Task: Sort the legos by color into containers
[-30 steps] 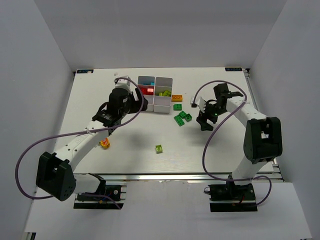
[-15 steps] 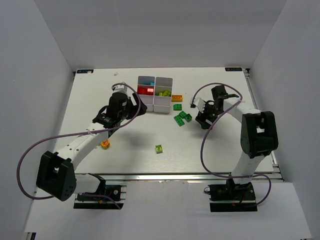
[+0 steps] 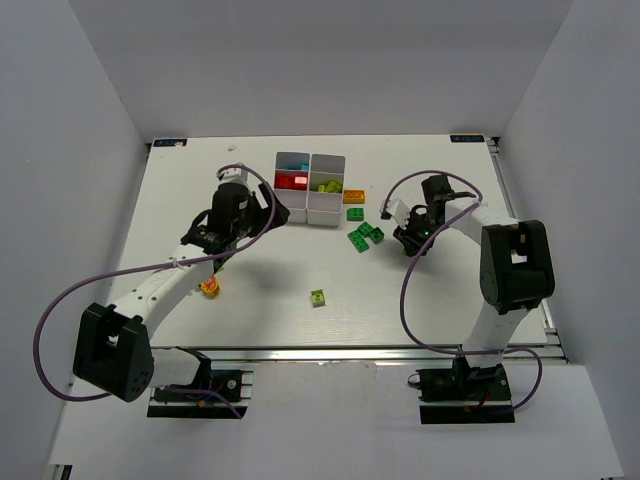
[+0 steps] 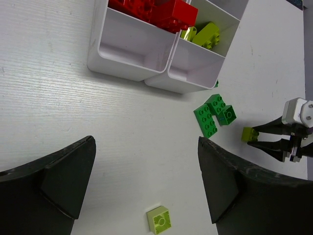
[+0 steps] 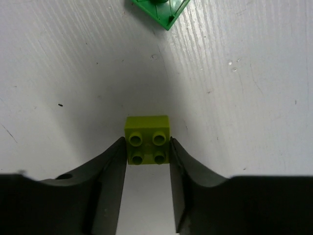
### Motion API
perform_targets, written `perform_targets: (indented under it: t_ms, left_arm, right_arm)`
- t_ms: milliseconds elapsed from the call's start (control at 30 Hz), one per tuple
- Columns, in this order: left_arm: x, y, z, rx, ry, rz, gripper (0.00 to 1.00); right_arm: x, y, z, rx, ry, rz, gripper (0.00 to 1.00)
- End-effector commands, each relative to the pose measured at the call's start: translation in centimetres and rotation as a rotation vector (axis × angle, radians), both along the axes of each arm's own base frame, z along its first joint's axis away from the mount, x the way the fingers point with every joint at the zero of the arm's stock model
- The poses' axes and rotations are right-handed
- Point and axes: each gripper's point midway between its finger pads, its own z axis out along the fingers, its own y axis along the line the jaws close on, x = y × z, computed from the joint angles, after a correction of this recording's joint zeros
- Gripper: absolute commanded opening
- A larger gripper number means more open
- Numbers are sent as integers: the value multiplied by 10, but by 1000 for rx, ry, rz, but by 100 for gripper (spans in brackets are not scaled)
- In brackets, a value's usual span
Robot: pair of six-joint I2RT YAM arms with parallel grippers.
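My right gripper [image 5: 147, 148] is down on the table, its two fingers pressed against both sides of a lime lego [image 5: 147, 139]. From above, the right gripper [image 3: 408, 243] sits right of four dark green legos [image 3: 365, 236]. The white containers [image 3: 325, 219] hold red legos [image 3: 291, 180], lime legos [image 3: 328, 184] and light blue ones [image 3: 300, 168]. My left gripper [image 4: 146, 147] hangs open and empty above the table, left of and below the containers [image 4: 132, 63]. A loose lime lego [image 4: 159, 220] lies below it. The right gripper [image 4: 266, 139] also shows there with its lime lego [image 4: 250, 133].
An orange lego [image 3: 354, 213] lies just right of the tray. A small orange-and-yellow piece [image 3: 210, 288] rests beside the left forearm. The loose lime lego [image 3: 318, 297] sits mid-table toward the front. A dark green lego [image 5: 159, 10] lies just beyond the right fingers.
The right gripper's jaws have closed from wide open onto the lime lego. The left gripper has come down a little.
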Motion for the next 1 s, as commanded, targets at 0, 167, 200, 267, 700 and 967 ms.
perform_targets:
  t_ms: [0, 167, 200, 267, 700, 967]
  left_arm:
    - [-2, 2, 15, -32, -27, 0, 94]
    - [-4, 5, 14, -52, -28, 8, 94]
    - [-5, 5, 11, -55, -22, 9, 94]
    - [-6, 6, 11, -79, -23, 13, 94]
    - [-13, 15, 7, -102, -2, 45, 94]
    - [-26, 20, 4, -130, 0, 65, 94]
  right_arm:
    - [4, 5, 8, 33, -20, 18, 36]
    - [1, 30, 44, 169, -34, 72, 24]
    - [6, 36, 56, 196, -55, 84, 21]
    - [9, 55, 81, 264, -75, 111, 18]
    - [40, 202, 202, 561, -174, 215, 0]
    - [86, 233, 201, 525, -329, 227, 1]
